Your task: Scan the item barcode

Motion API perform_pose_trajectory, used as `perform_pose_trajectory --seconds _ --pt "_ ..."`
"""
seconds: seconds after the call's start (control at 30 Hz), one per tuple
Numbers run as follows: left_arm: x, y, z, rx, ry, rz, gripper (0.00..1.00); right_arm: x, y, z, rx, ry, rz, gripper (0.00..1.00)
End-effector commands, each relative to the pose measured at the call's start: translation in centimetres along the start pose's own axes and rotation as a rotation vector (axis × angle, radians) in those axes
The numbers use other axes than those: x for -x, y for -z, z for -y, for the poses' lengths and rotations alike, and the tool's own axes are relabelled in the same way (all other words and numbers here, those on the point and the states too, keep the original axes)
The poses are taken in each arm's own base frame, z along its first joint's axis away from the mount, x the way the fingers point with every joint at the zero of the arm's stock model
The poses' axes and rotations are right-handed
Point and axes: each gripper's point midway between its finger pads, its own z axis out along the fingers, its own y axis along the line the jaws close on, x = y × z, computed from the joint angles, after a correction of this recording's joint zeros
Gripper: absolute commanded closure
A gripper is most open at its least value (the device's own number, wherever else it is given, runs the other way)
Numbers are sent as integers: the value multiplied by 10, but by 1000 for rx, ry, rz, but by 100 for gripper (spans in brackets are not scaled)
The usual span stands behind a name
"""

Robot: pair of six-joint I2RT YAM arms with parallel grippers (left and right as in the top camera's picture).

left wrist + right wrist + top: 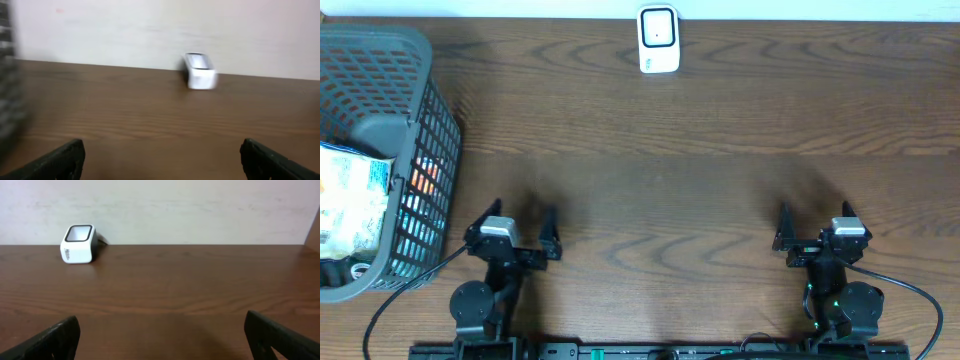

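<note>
Both arms' jaws gape wide and empty, while the white crinkly packet (348, 198) in the grey plastic mesh basket (432, 125) at nine o'clock looks light, soft and slippery, so pinch its upper edge.

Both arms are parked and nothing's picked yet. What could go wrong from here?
1. The packets lie deep in the basket, behind a mesh wall; the open left claw could catch the rim or shove the basket when reaching in.
2. No barcode shows on those crumpled packets, so one might face the scanner wrong side out.
3. The scanner stands at the far edge of the table, a long reach from the right claw too.
</note>
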Motion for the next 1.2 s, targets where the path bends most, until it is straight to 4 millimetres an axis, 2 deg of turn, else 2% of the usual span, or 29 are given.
perform_pose_trajectory --seconds 0.0,0.13,0.23,0.37,0.47,0.67,0.73,0.83,1.0,1.17 --pt "-13 2 27 -163 75 -56 2 -1 0 1 -2 -4 -1 1" --pt "-6 2 27 -163 64 -27 2 -1 0 1 -2 -4 -1 1" --pt "12 5 39 -228 49 41 2 -1 0 1 -2 -4 -1 1" --pt "57 14 50 -281 54 219 2 -1 0 1 -2 -4 -1 1" --pt "95 29 59 -332 91 351 2 -1 0 1 -2 -4 -1 1" --pt "141 50 72 -397 210 423 2 -1 0 1 -2 -4 -1 1" --pt "162 60 81 -424 189 451 2 -1 0 1 -2 -4 -1 1" --pt "193 72 100 -463 47 467 2 -1 0 1 -2 -4 -1 1" --pt "233 62 108 -405 -153 359 2 -1 0 1 -2 -4 -1 1" --pt "265 38 101 -333 -173 178 2 -1 0 1 -2 -4 -1 1"
